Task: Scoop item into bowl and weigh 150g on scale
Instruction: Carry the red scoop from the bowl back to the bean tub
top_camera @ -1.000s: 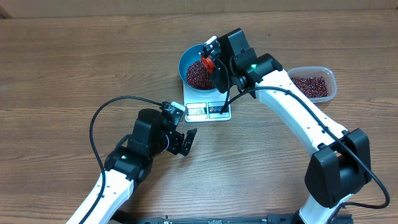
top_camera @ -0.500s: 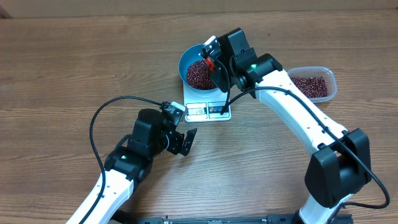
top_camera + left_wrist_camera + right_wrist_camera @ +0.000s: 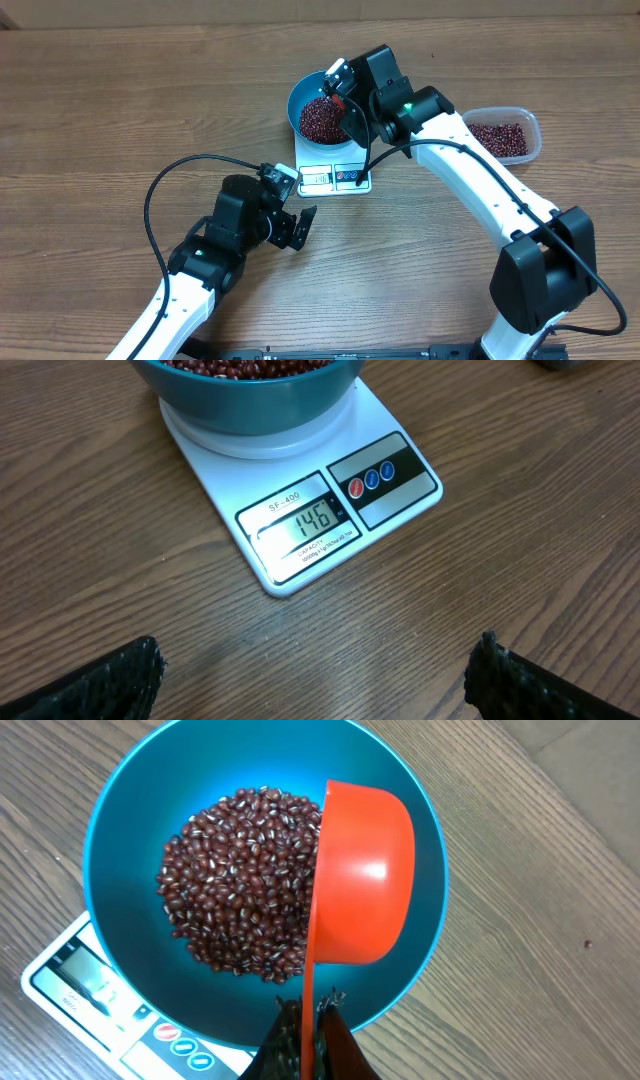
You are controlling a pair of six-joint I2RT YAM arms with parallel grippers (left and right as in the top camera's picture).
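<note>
The blue bowl (image 3: 300, 97) stands on the white scale (image 3: 335, 178), with a heap of dark red-brown beans (image 3: 318, 120) inside. My right gripper (image 3: 341, 92) hangs over the bowl's right side, shut on the flat handle of an orange-red scoop (image 3: 362, 870). In the right wrist view the scoop lies tipped on its side above the beans (image 3: 240, 885), inside the bowl's rim (image 3: 105, 830), with my right gripper (image 3: 312, 1012) below it. My left gripper (image 3: 298, 228) stands open and empty on the near side of the scale (image 3: 395, 470). The scale's display (image 3: 312, 518) reads 146.
A clear rounded plastic tub (image 3: 507, 133) holding more beans sits at the right, beyond my right arm. A black cable (image 3: 165, 185) loops out to the left of my left arm. Bare wooden tabletop (image 3: 120, 100) lies all around.
The scoop in my right gripper has turned slightly over the bowl. Both arms otherwise hold their places.
</note>
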